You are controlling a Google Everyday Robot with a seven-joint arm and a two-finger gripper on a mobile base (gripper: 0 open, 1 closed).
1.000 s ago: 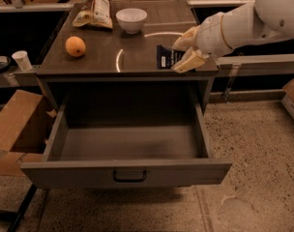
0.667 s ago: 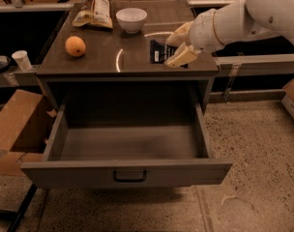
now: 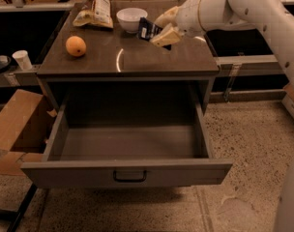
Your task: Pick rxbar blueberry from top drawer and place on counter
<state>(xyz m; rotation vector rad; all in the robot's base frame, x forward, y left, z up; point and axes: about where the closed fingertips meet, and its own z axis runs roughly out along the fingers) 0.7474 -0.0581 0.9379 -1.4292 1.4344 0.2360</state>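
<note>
Our pincer [image 3: 162,27] pinches the rxbar blueberry [image 3: 146,31], tilted just over the tabletop [image 3: 152,59] beside the white bowl [image 3: 130,19], we judge for setting down; top drawer [image 3: 127,170] stands open

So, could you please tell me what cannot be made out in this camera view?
- rxbar blueberry: its right part is hidden by the gripper clamped on it; the print is too small to read, and whether it touches the counter cannot be told.
- Tan bag: top cut off by the upper edge.
- Top drawer: the floor nearest the front is hidden by its front panel.
</note>
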